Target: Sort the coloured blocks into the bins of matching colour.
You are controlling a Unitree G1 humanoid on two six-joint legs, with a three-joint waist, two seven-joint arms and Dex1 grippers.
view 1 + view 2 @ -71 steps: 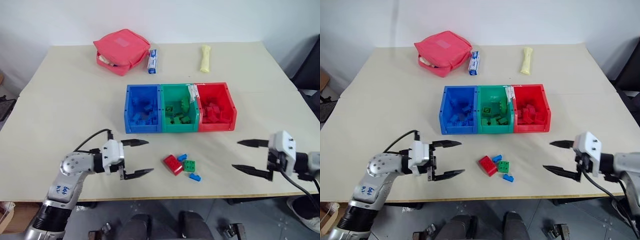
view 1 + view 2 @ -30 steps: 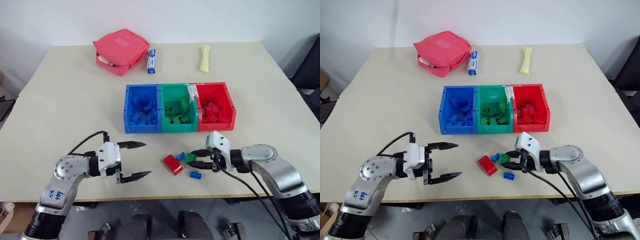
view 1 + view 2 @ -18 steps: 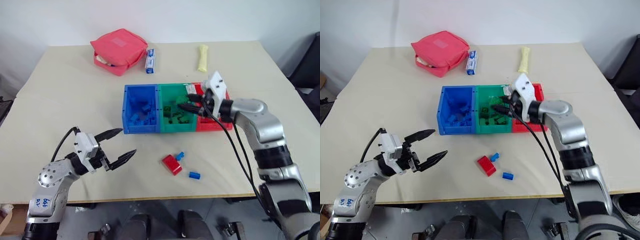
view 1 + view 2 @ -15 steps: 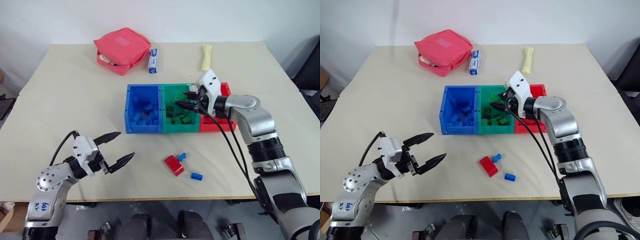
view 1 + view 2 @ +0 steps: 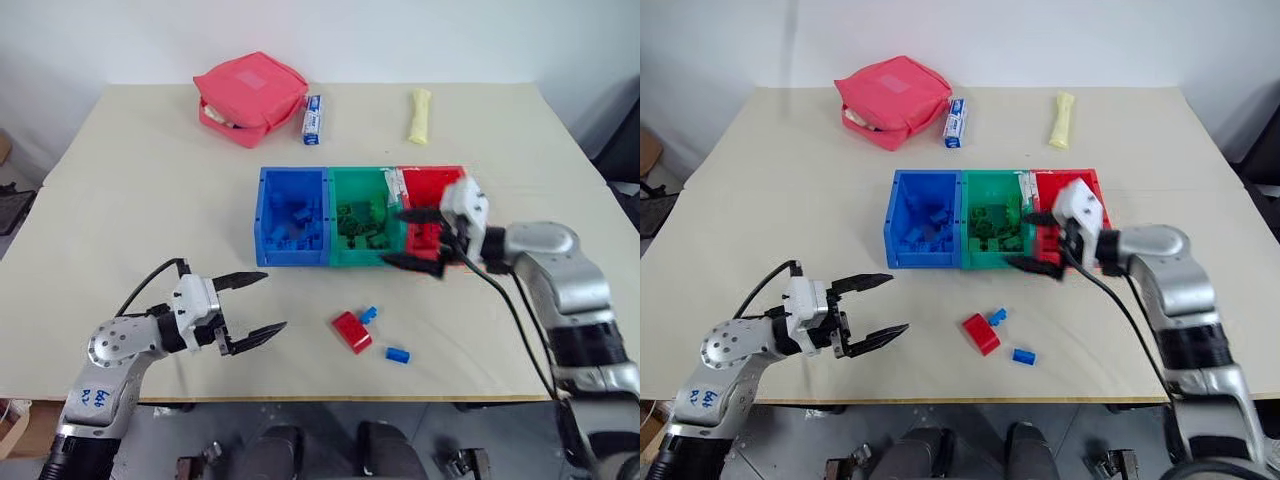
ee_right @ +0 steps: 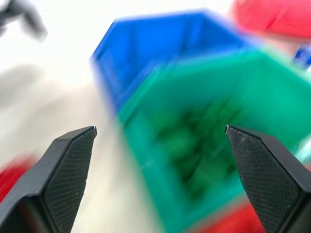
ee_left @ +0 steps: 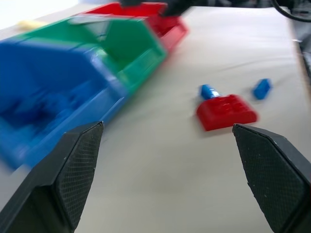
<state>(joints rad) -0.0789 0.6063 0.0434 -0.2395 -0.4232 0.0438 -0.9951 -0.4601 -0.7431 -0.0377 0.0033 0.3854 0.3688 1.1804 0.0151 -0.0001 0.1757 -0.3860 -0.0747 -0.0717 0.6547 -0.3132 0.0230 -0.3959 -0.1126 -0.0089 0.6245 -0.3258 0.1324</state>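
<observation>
Three joined bins stand mid-table: blue (image 5: 264, 215), green (image 5: 360, 259) and red (image 5: 431, 171), each holding blocks of its own colour. On the table in front of them lie a red block (image 5: 351, 331) and two tiny blue blocks (image 5: 367, 314) (image 5: 397, 354). My right gripper (image 5: 418, 238) hangs open and empty over the front edge where the green and red bins meet; its wrist view looks into the green bin (image 6: 204, 145). My left gripper (image 5: 258, 302) is open and empty, left of the loose blocks, with the red block (image 7: 226, 111) ahead of it.
A red zip pouch (image 5: 250, 97), a small blue-and-white packet (image 5: 314, 105) and a pale yellow object (image 5: 419, 102) lie at the back of the table. The table's front edge runs just below the loose blocks.
My right gripper lifted a green block from the table, carried it over the green bin and opened; the block has left its fingers. The left gripper stayed open and barely moved.
</observation>
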